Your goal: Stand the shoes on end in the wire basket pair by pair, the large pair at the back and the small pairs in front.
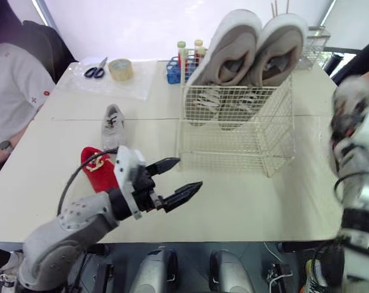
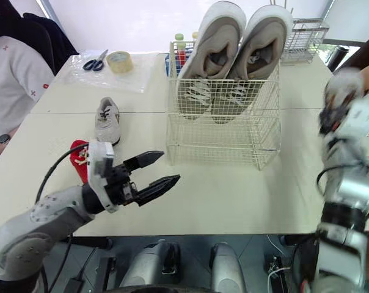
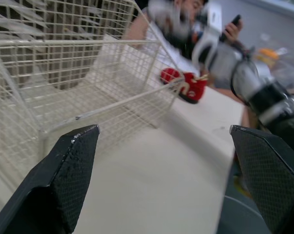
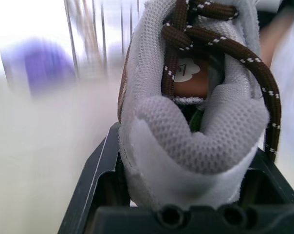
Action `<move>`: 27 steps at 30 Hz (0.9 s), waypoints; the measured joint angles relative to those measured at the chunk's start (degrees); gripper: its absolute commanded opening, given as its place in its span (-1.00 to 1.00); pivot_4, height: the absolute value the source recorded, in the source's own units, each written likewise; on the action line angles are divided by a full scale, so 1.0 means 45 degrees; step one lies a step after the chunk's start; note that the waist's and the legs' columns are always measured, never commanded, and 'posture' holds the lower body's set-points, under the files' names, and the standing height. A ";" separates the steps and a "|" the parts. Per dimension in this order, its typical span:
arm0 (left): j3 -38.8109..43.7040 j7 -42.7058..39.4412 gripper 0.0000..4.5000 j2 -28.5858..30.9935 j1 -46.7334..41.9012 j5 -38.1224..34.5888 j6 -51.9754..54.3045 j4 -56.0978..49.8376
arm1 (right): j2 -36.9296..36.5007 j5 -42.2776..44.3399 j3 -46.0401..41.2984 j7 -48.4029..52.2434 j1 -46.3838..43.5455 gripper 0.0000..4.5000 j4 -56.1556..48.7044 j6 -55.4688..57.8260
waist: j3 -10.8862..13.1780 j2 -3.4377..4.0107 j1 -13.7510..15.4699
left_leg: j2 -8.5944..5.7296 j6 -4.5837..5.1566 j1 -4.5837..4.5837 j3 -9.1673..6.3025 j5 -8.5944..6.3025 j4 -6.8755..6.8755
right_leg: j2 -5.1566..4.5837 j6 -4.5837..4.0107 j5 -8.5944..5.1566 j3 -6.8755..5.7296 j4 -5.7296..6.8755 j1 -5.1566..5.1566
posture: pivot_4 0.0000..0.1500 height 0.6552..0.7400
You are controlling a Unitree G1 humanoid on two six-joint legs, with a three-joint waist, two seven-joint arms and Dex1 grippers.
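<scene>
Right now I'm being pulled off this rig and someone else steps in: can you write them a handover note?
Left gripper: jaws open, empty, above the table in front of the wire basket.
Right gripper: jaws shut on a small grey shoe with brown laces, raised to the basket's right.
Done: the large beige pair stands on end at the basket's back.
Left: the held shoe, plus the second small grey shoe and one red shoe lying on the table left of the basket, and the other red shoe to its right. The basket's front holds no shoes yet.
</scene>
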 measured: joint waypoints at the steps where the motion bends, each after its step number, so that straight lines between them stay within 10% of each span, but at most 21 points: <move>1: 0.0312 0.0045 1.00 0.0333 -0.0126 -0.0643 0.0083 0.0241 | -0.0476 0.0021 0.0078 0.0332 -0.1254 -0.19 -0.0021 -0.0439 | 0.0001 -0.0003 -0.0013 | 0.0009 0.0001 0.0002 -0.0004 -0.0001 -0.0011 | 0.0013 0.0006 0.0000 -0.0003 -0.0001 -0.0001 | 1.00 0.93; 11: 0.4563 0.0350 1.00 0.3550 0.1094 -0.5166 0.0411 0.1928 | -0.0553 0.2608 0.2968 0.7888 -0.7891 -0.19 0.0514 -0.0454 | 0.0040 -0.0076 -0.0296 | 0.0027 0.0024 0.0000 -0.0008 -0.0025 -0.0024 | -0.0018 -0.0026 -0.0014 -0.0015 -0.0018 0.0000 | 1.00 0.93; 18: 0.9367 0.0023 1.00 0.5388 0.2079 -0.7005 0.0944 0.4110 | 0.0256 0.4157 0.6160 1.5322 -0.8366 -0.19 -0.0072 0.0959 | 0.0055 -0.0101 -0.0189 | -0.0012 0.0013 -0.0012 -0.0008 -0.0062 -0.0023 | -0.0080 -0.0030 -0.0015 -0.0041 -0.0042 -0.0048 | 1.00 0.93; 27: 0.9089 -0.0154 1.00 0.5941 0.0990 -0.9717 0.1085 0.3725 | 0.1435 0.3140 0.7581 1.8701 -0.8397 -0.19 0.0380 -0.0891 | 0.0056 -0.0109 -0.0227 | -0.0038 -0.0098 -0.0012 0.0004 -0.0027 -0.0057 | -0.0102 -0.0034 -0.0010 -0.0014 -0.0030 -0.0088 | 1.00 0.93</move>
